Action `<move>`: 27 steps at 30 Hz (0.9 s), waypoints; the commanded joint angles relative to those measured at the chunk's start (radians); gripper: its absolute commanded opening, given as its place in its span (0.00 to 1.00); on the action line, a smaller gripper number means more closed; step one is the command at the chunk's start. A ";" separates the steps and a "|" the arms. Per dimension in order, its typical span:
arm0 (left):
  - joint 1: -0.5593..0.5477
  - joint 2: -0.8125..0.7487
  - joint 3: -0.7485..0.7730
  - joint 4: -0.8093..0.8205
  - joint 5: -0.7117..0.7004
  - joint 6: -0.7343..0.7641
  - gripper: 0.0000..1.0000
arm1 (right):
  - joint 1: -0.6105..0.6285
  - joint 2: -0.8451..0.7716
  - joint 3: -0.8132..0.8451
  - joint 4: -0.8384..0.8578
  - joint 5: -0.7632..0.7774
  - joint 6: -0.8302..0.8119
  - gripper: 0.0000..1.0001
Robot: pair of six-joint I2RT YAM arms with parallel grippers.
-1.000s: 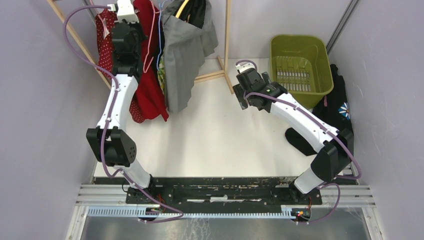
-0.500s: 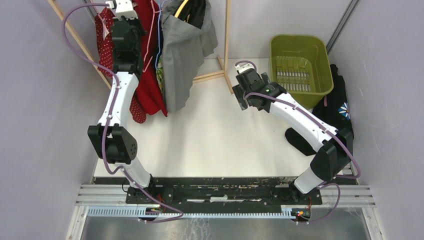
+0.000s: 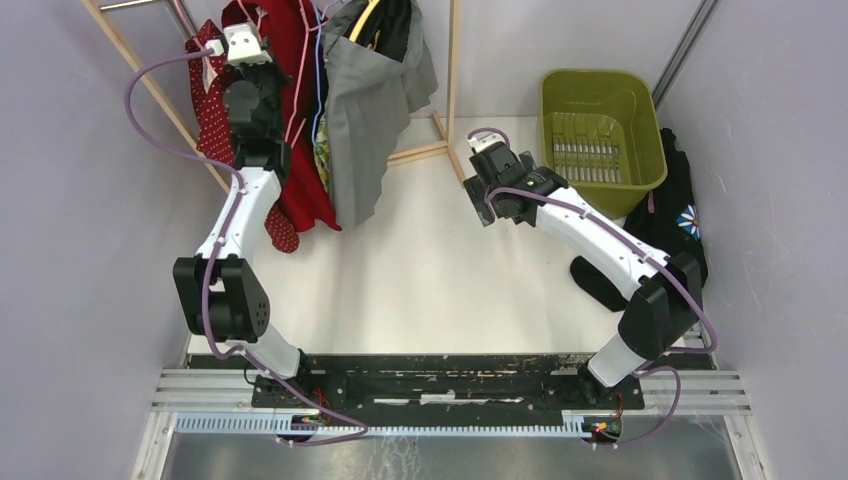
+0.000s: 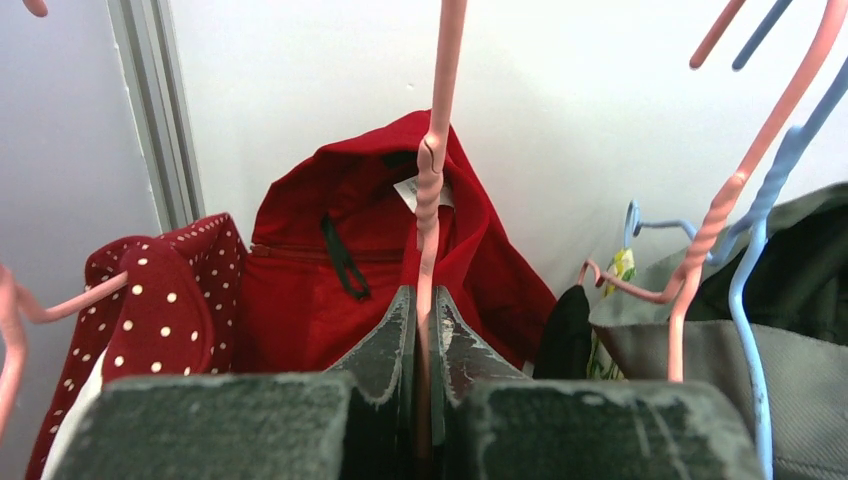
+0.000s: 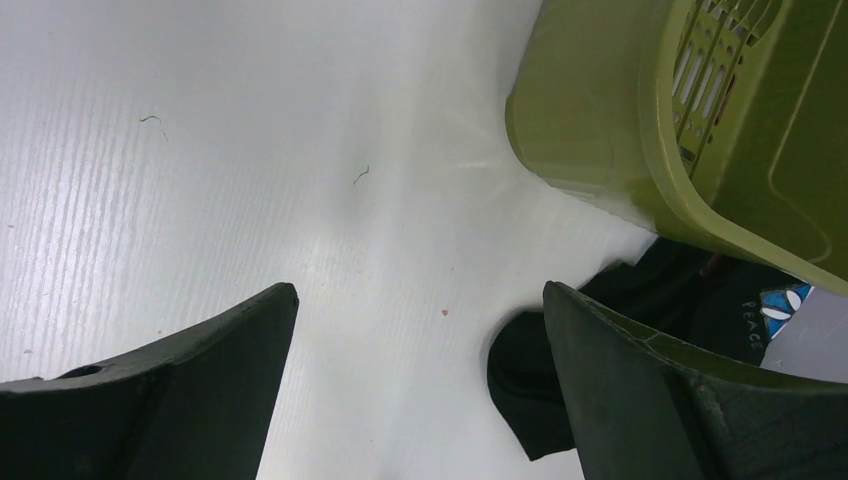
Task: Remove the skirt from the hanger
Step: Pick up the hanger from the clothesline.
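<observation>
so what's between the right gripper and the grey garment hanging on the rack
The light wooden rack, its post and foot bar, standing on the white table. The top view shows this, between the open right gripper and the grey garment.

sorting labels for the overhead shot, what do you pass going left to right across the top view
dotted garment → red garment → grey garment → basket → black clothes

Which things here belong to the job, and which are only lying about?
Job: left end effector, shut on the pink hanger; red garment on it.
Lying about: green basket; grey garment; black clothing.
</observation>
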 commanded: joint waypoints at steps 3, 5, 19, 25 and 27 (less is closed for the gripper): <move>0.005 -0.007 0.034 0.323 0.034 -0.053 0.03 | -0.006 0.004 0.006 0.027 -0.002 0.005 1.00; 0.010 0.026 0.072 0.338 0.042 -0.048 0.03 | -0.006 0.009 0.004 0.028 -0.008 0.006 1.00; 0.014 0.103 0.024 0.526 0.086 -0.069 0.03 | -0.010 0.044 0.028 0.024 -0.020 0.004 1.00; 0.019 0.017 -0.076 0.510 0.108 -0.048 0.03 | -0.014 0.055 0.034 0.024 -0.025 0.005 1.00; 0.023 -0.014 -0.095 0.488 0.118 -0.049 0.03 | -0.015 0.059 0.034 0.025 -0.026 0.005 1.00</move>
